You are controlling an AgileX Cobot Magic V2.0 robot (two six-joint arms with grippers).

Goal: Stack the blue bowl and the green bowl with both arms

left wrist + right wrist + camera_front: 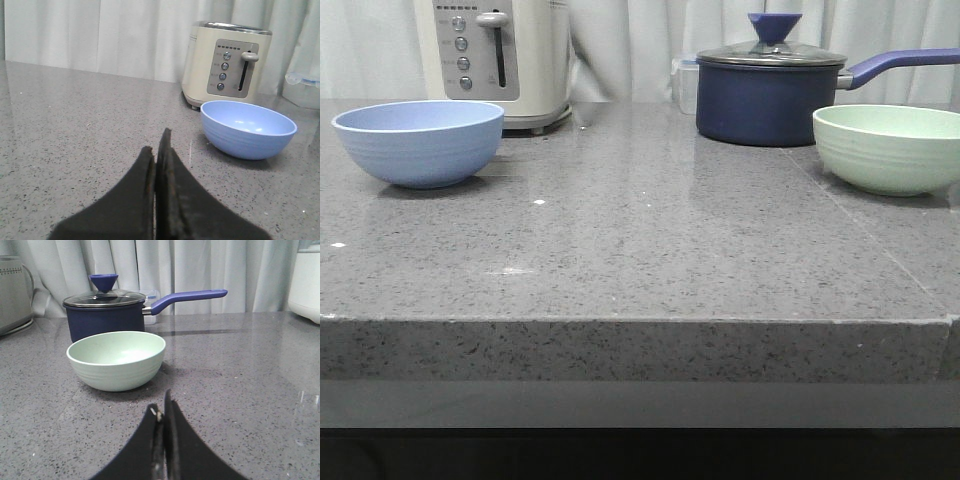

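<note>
Blue bowl (418,142) sits upright on the grey speckled worktop (640,250), far left in the front view, empty, rim level. Green bowl (888,147) sits upright at the far right of the same worktop, also empty; the two bowls are well apart, not stacked. Left wrist view: blue bowl (248,128) lies ahead of the left gripper (159,150) and off to one side of the fingers' line, clear of the tips, no contact. The left fingers (142,175) are pressed together with only a thin seam between them, holding nothing, low over the worktop. Right wrist view: green bowl (116,359) lies ahead of the right gripper (162,407), slightly off the fingers' line, near but not touching. The right fingers (175,440) are likewise closed against each other, empty. Neither arm shows in the front view. Surroundings: a cream toaster (500,55) stands just behind the blue bowl; a dark navy saucepan (770,95) with glass lid and blue handle stands just behind the green bowl. Pale curtain (640,40) at the back.
</note>
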